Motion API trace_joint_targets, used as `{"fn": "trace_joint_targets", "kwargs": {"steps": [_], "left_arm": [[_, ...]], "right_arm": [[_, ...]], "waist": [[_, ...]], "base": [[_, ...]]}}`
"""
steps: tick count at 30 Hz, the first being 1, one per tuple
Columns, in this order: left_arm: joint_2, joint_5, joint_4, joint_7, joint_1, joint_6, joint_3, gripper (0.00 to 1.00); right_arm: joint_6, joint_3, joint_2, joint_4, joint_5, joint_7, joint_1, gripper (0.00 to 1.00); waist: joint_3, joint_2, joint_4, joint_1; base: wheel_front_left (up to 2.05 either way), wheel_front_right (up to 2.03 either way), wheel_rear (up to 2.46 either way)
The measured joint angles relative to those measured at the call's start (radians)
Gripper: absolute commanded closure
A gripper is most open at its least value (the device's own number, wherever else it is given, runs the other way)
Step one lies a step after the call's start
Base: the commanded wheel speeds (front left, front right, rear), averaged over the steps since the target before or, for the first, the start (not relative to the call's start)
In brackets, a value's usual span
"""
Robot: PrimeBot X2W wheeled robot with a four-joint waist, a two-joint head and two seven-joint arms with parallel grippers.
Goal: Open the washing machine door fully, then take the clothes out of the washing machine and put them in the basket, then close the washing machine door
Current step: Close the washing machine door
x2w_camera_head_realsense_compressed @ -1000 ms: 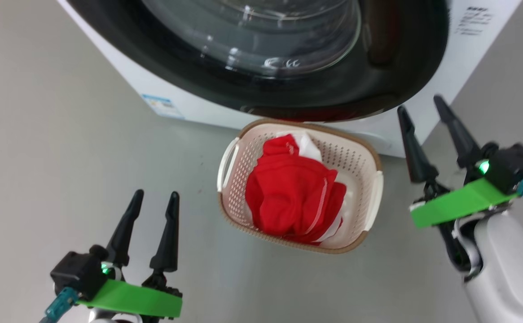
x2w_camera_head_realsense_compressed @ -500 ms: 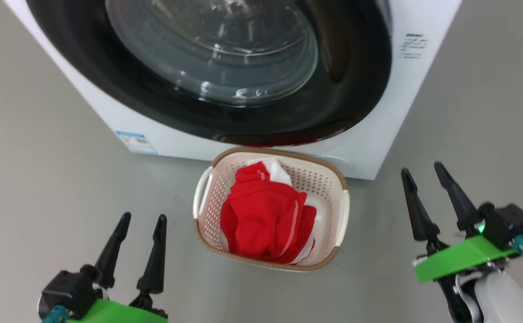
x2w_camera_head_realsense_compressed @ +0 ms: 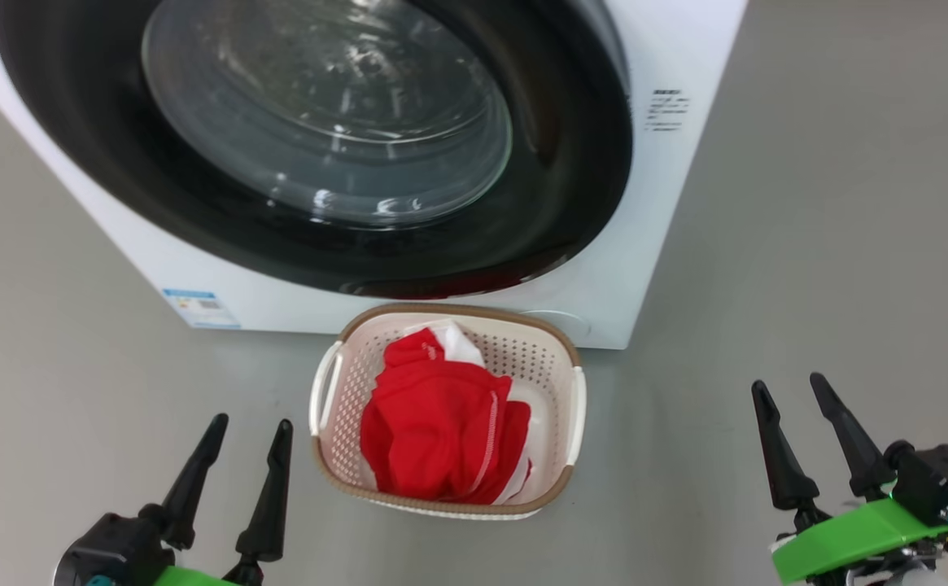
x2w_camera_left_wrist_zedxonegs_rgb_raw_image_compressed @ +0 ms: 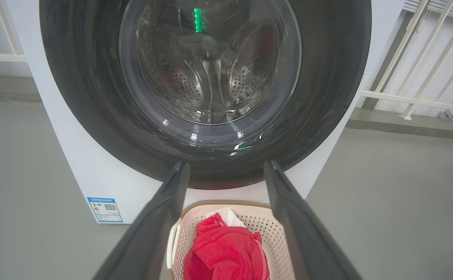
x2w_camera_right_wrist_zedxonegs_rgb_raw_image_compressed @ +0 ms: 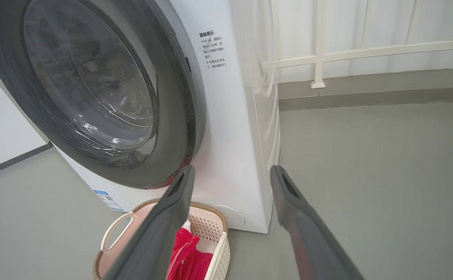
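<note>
With the round black-rimmed glass door (x2w_camera_head_realsense_compressed: 311,138) shut on the white washing machine (x2w_camera_head_realsense_compressed: 661,203) and the red fabric clothes (x2w_camera_head_realsense_compressed: 433,431) heaped in the cream perforated plastic basket (x2w_camera_head_realsense_compressed: 557,358) before it, the left pincer (x2w_camera_head_realsense_compressed: 252,423) and right pincer (x2w_camera_head_realsense_compressed: 788,382) have drawn back, both wide and empty; the task looks done.

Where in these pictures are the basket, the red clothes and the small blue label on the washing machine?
the basket (x2w_camera_head_realsense_compressed: 522,350): head view, on its perforated far wall.
the clothes (x2w_camera_head_realsense_compressed: 433,431): head view, on the middle of the red fabric.
the blue label (x2w_camera_left_wrist_zedxonegs_rgb_raw_image_compressed: 105,210): left wrist view, on the label's centre.
</note>
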Motion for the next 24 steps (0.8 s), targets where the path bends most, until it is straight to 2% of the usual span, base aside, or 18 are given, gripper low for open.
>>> {"fn": "trace_joint_targets", "kwargs": {"steps": [13,24], "left_arm": [[0.022,-0.014,0.000,0.000,0.045,0.000,-0.001,0.00],[0.023,-0.009,-0.001,0.000,0.069,0.000,0.023,0.00]], "right_arm": [[0.000,-0.047,0.023,-0.016,0.000,0.000,0.091,0.00],[0.000,-0.074,0.036,-0.023,0.000,0.000,0.134,0.00]], "waist": [[-0.049,0.0000,-0.082,0.0000],[-0.081,0.0000,-0.125,0.0000]], "base": [[0.00,0.00,0.00],[0.00,0.00,0.00]]}}
